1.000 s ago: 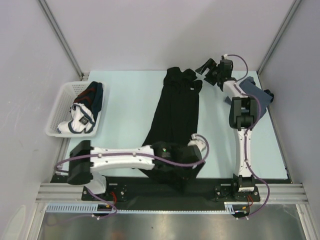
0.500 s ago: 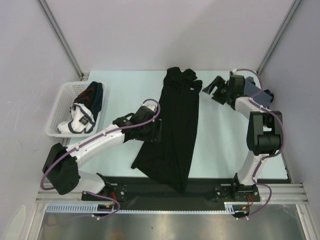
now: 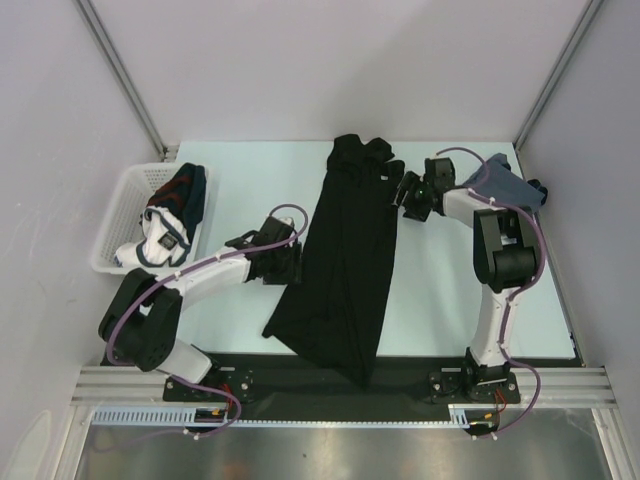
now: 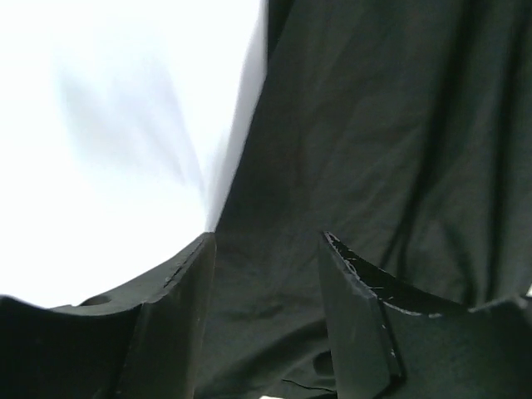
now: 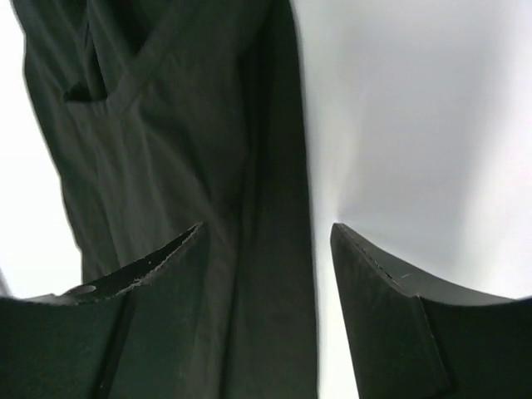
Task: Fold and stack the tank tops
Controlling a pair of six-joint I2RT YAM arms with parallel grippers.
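Lowered since earlier, left pincer (image 4: 266, 241) and right pincer (image 5: 266, 226) sit open astride edges of the black tank top (image 3: 350, 250); pinch both evenly

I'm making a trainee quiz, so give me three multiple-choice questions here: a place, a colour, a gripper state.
1. Where is the white slatted plastic basket? A at the table's left edge; B at its right edge; C between the arms.
2. What colour is the long cloth tank top mid-table? A red; B black; C yellow.
3. How is the right gripper? A shut on the basket; B unseen; C open at the top's edge.
Key: 1A, it sits far left; 2B, plainly black; 3C, jaws apart astride the cloth edge.
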